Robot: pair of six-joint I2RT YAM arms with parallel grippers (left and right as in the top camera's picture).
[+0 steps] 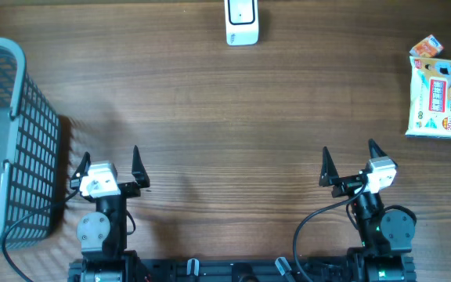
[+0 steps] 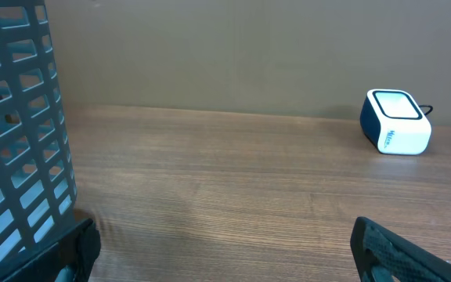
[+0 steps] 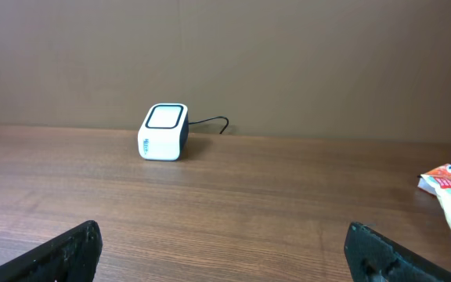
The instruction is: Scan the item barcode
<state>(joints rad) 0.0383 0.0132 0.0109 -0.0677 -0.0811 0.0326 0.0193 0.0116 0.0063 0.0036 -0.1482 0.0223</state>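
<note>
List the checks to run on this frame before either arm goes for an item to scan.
1. Left gripper open and empty: ok.
2. Right gripper open and empty: ok.
3. Scanner at the far side, nothing in front of it: ok.
4. White package lying flat at far right, nearer the right arm: ok.
5. Barcode showing on the package: cannot tell.
6. Basket at left, off the package-to-scanner path: ok.

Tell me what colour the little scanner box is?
The scanner is white and dark blue, clearest from the left wrist.
</note>
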